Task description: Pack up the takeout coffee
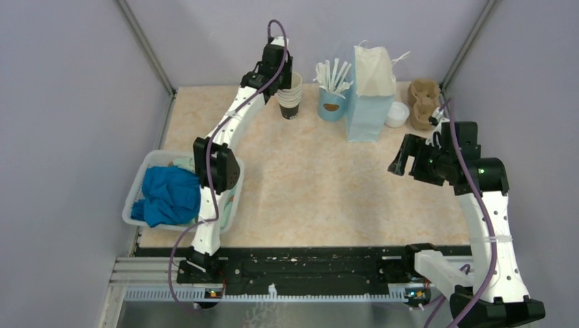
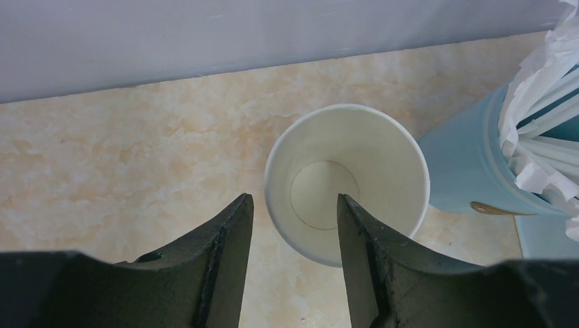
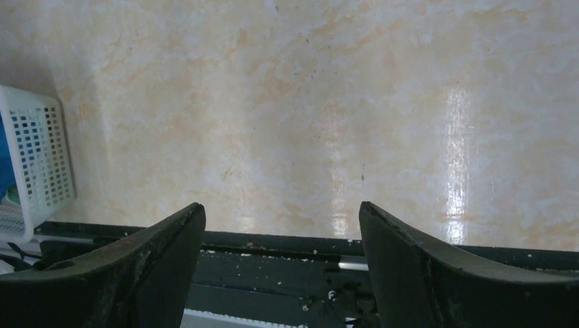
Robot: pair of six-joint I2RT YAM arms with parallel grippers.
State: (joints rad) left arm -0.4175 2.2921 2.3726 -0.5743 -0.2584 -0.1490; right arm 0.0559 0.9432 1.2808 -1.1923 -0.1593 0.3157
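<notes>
A lidless cream-and-black paper cup (image 1: 290,99) stands at the back of the table, stacked on others like it. In the left wrist view it (image 2: 382,164) is seen from above, white and empty inside. My left gripper (image 1: 281,76) hangs over it, open, its fingers (image 2: 293,199) on either side of the cup's near wall: the right finger is over the mouth and the left one is outside. My right gripper (image 1: 401,162) is open and empty above bare table at the right (image 3: 281,205). No lidded takeout coffee is in view.
A light blue cup of white sticks (image 1: 332,102) stands right of the paper cup and shows in the left wrist view (image 2: 464,171). Beyond it are a blue paper bag (image 1: 371,99), white lids (image 1: 397,114) and a cardboard carrier (image 1: 423,102). A white basket (image 1: 136,195) holds blue cloth.
</notes>
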